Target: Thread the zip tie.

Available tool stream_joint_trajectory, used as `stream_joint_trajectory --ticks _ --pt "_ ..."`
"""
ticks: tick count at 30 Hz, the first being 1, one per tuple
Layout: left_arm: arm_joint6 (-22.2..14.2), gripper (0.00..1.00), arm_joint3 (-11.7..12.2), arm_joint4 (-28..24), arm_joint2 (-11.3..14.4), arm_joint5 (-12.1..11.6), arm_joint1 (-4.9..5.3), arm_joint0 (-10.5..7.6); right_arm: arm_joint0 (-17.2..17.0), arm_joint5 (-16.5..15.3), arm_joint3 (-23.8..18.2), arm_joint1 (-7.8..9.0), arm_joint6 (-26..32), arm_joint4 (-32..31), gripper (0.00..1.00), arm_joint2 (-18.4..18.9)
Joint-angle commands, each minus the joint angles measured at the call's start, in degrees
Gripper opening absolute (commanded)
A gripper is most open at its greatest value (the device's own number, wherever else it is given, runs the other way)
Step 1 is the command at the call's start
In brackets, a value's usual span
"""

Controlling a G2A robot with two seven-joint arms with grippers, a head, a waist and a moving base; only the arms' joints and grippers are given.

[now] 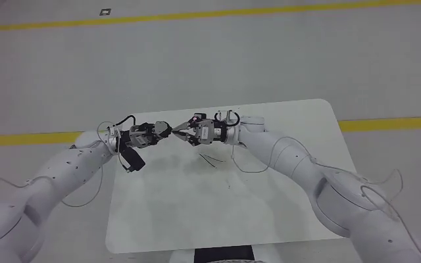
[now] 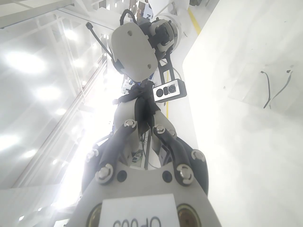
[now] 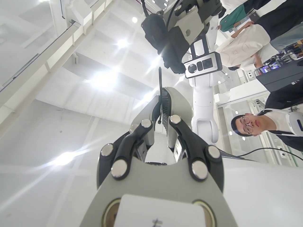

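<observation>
So my right end effector (image 3: 163, 95) is pinched shut on the zip tie (image 3: 160, 79), one end poking out beyond it, while my left end effector (image 2: 142, 100) sits closed nose-to-nose with it, two loose ties (image 2: 269, 88) on the counter (image 2: 248, 142) below.

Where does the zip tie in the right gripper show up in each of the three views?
Top view: zip tie, a faint dark sliver at the right gripper tip.
Left wrist view: zip tie, a black strip jutting from behind the far gripper's grey finger.
Right wrist view: zip tie, clamped between that gripper's own fingers.
Shared landmark: the right gripper clamping it.
</observation>
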Motion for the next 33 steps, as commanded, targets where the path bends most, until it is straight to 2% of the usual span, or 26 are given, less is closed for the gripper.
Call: stream_joint_trajectory --ticks 1,15,33 --pt "0.0 0.0 0.0 0.0 0.0 0.0 0.0 0.0 0.06 0.0 0.29 -0.16 0.34 0.0 0.0 -0.06" --pt "0.0 0.0 0.0 0.0 0.0 0.0 0.0 0.0 0.35 0.0 1.36 -0.68 1.62 0.0 0.0 -0.84" --pt "0.0 0.0 0.0 0.0 0.0 0.0 0.0 0.0 -0.09 0.0 1.33 -0.51 1.68 0.0 0.0 -0.88"
